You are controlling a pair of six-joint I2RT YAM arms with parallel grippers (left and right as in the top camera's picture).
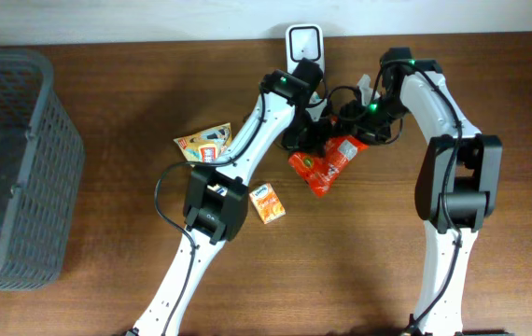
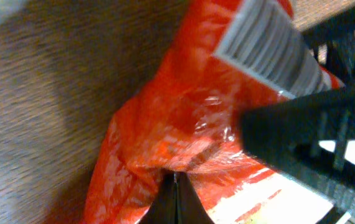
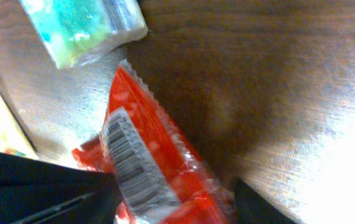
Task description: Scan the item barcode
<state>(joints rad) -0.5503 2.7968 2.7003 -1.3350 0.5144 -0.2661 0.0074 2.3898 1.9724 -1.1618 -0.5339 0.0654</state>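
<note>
L pincer pinched shut on red packet, long axis diagonal; R pincer straddles it, grip unclear.

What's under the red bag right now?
Bare wooden table shows around the red bag; its barcode faces up. Whatever lies directly beneath it is hidden by the bag itself.

Red packet bears a barcode label; nothing legible.

My overhead looks straight down on the red snack packet; both wrist cameras sit close over it, sharing its barcode.
</note>
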